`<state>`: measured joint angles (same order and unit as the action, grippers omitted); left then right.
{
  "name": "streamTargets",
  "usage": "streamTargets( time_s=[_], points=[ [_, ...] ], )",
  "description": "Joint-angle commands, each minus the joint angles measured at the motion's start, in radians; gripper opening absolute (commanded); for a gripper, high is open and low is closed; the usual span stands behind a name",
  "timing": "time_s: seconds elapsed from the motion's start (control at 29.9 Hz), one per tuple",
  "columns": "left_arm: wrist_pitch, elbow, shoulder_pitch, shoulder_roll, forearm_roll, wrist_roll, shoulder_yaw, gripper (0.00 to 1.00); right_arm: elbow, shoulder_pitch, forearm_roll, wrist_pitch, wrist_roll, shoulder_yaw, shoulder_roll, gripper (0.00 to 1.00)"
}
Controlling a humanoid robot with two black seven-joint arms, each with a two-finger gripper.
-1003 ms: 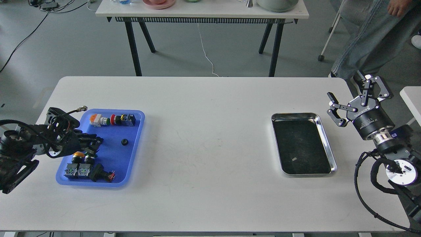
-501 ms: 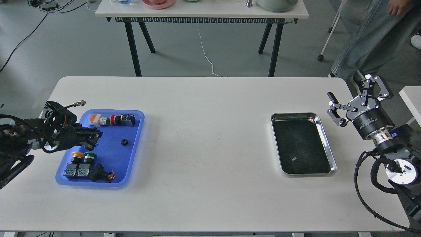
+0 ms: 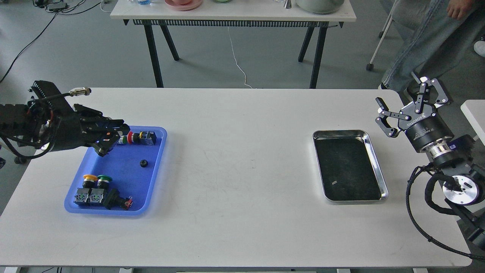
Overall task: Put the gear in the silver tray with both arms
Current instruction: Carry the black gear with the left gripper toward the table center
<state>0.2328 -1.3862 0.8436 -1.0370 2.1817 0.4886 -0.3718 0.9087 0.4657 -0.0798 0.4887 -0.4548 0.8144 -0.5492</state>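
Note:
A small black gear lies in the middle of the blue plastic tray on the left of the white table. My left gripper hovers over the tray's far left part, up and left of the gear, apart from it; its dark fingers point right and I cannot tell if they are open. The silver tray lies on the right of the table with a bare dark bottom. My right gripper is open and empty, just beyond the silver tray's far right corner.
The blue tray also holds push-button switches: a row at its far edge and a group at its near left. A second table stands behind. A person stands at the back right.
My left arm has risen and swung toward the far side of the blue tray, its gripper now near the far row of switches. The right gripper has shifted slightly up. The gear has not moved.

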Motion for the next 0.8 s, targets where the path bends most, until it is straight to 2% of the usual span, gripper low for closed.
streamTargets(
  time_s=[0.0, 0.17, 0.33, 0.47, 0.77],
  points=[
    [0.129, -0.105, 0.106, 0.058, 0.0, 0.0, 0.005, 0.11, -0.033, 0.053, -0.001, 0.0, 0.002, -0.006, 0.003, 1.0],
    [0.256, -0.102, 0.239, 0.271, 0.0, 0.0, 0.034, 0.11, -0.074, 0.174, -0.001, 0.0, 0.002, -0.112, 0.003, 1.0],
    [0.256, -0.028, 0.409, 0.472, 0.0, 0.0, 0.201, 0.11, -0.117, 0.244, -0.001, 0.0, 0.002, -0.138, 0.023, 1.0],
    [0.256, 0.076, 0.544, 0.619, 0.0, 0.0, 0.338, 0.11, -0.157, 0.327, -0.001, 0.0, 0.002, -0.185, 0.068, 1.0],
    [0.256, 0.369, 0.623, 0.937, 0.0, 0.0, 0.464, 0.11, -0.197, 0.53, 0.0, 0.0, 0.002, -0.299, 0.135, 1.0]
  ],
)
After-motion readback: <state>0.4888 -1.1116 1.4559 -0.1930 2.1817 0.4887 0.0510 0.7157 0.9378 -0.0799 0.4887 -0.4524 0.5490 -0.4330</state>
